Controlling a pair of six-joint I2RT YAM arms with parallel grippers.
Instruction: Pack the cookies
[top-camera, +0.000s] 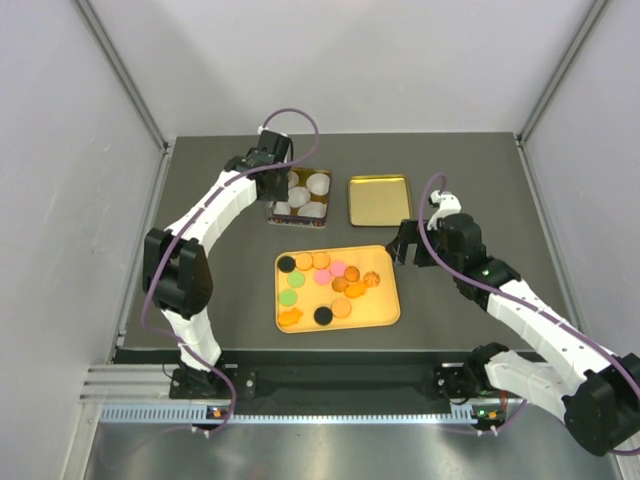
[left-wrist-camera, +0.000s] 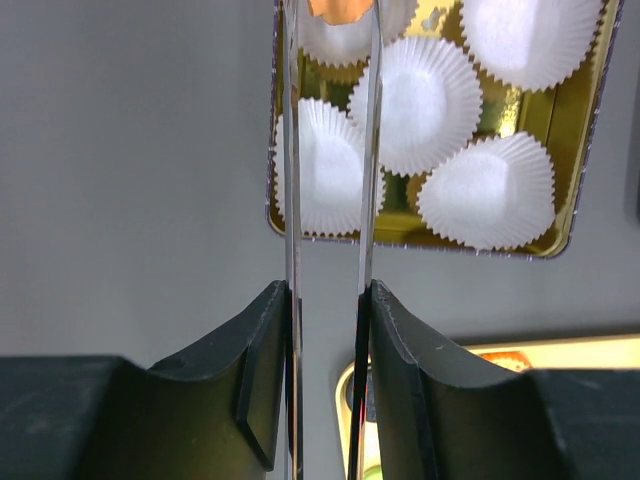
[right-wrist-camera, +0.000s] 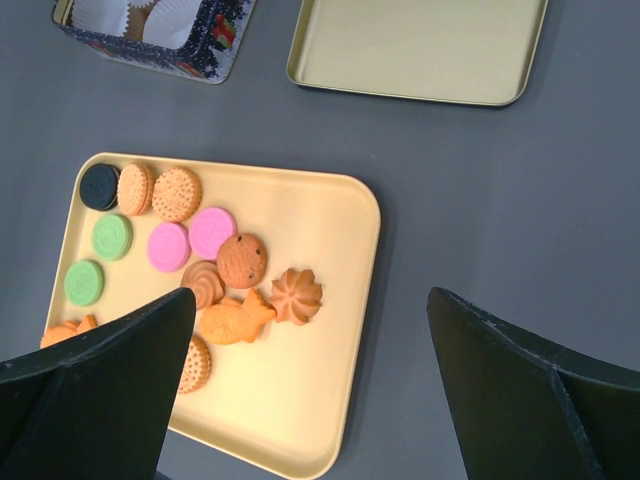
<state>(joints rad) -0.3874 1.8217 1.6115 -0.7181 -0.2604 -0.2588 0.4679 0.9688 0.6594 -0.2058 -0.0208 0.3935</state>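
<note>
The left gripper (left-wrist-camera: 328, 300) pinched tongs (left-wrist-camera: 292, 150) that held a cookie (left-wrist-camera: 338, 8) over a paper cup (left-wrist-camera: 340, 42) beyond its fingers. Dropping it seemed next. The right gripper (right-wrist-camera: 311, 310) gaped.

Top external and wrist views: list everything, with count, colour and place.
Table: one, dark grey.
Tray: one, yellow, table centre.
Cookies: about fourteen, orange, pink, green, black, on the tray.
Tin: one, dark patterned, beyond the tray.
Paper cups: at least five, white, in the tin.
Lid: one, gold, right of the tin.
Tweezers: one pair, metal, over the tin, orange cookie at the tips.
Left claw: one, black, shut on the tweezers.
Right claw: one, black, open near the tray.
</note>
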